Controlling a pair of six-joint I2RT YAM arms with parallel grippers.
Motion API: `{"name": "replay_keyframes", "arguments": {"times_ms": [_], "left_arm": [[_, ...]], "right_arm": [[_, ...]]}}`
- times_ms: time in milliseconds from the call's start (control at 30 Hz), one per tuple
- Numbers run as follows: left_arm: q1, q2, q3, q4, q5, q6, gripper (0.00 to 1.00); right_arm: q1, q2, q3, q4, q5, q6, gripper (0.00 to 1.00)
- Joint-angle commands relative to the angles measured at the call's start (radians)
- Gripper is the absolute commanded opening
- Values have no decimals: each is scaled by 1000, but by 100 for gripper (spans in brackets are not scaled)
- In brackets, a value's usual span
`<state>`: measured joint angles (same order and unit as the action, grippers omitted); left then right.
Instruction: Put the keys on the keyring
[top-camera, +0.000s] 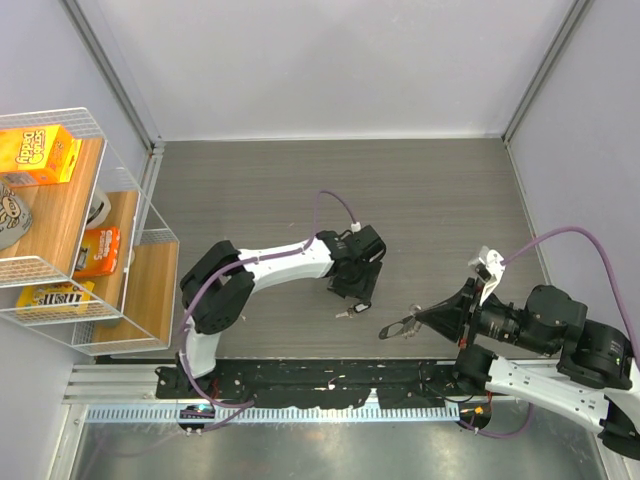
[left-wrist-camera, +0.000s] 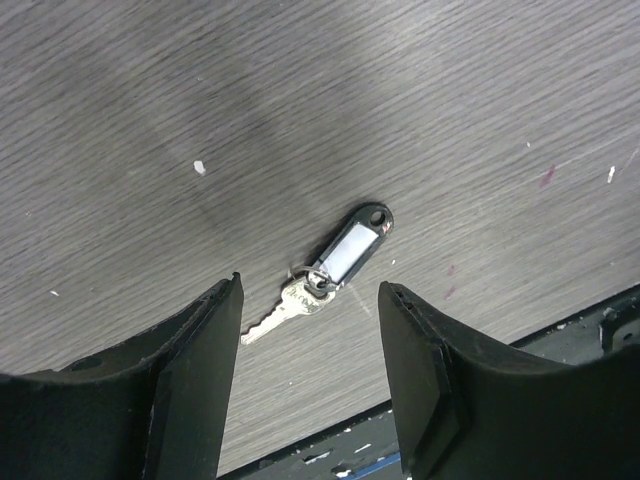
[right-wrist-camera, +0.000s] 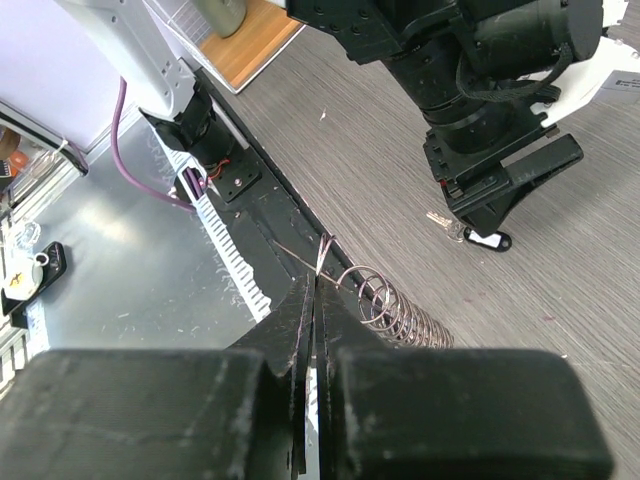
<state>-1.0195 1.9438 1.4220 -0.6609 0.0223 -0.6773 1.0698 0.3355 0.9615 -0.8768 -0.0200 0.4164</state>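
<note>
**Clerk:** Entry one, left gripper (left-wrist-camera: 310, 287): how is it listed?

**Checker:** The fingers are recorded well apart, and nothing is clasped. It is hung over the counter (left-wrist-camera: 200, 100). A silver key (left-wrist-camera: 283, 309) is seen lying flat on the wood grain between the two fingers, touched by neither. A black tag (left-wrist-camera: 352, 247) with a white label is joined to the key's head by a small ring.

**Clerk:** Entry two, right gripper (right-wrist-camera: 313, 285)?

**Checker:** The fingers are pressed together on a thin wire end of the keyring (right-wrist-camera: 392, 312), which is shown as a silver coil of loops sticking out past the fingertips. The coil does not touch the counter. From above, the keyring is placed near the key, to its right, and apart from it.

**Clerk:** Containers?

**Checker:** One wire rack (top-camera: 150, 290) is entered, at the counter's left edge. An orange box (top-camera: 38, 152) is held on its upper shelf. An orange packet (top-camera: 98, 250) and a yellow-and-black box (top-camera: 55, 295) are held lower down.
</note>
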Motion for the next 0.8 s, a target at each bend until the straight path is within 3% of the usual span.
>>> {"name": "replay_keyframes", "arguments": {"times_ms": [0, 433, 767], "left_arm": [[-11, 27, 61, -60, -51, -22, 62], [-27, 76, 97, -94, -62, -47, 57], [-36, 101, 104, -92, -56, -56, 47]], "right_arm": [[4, -24, 33, 10, 8, -7, 5], [4, -53, 29, -5, 8, -10, 5], [4, -72, 28, -11, 8, -7, 5]]}}
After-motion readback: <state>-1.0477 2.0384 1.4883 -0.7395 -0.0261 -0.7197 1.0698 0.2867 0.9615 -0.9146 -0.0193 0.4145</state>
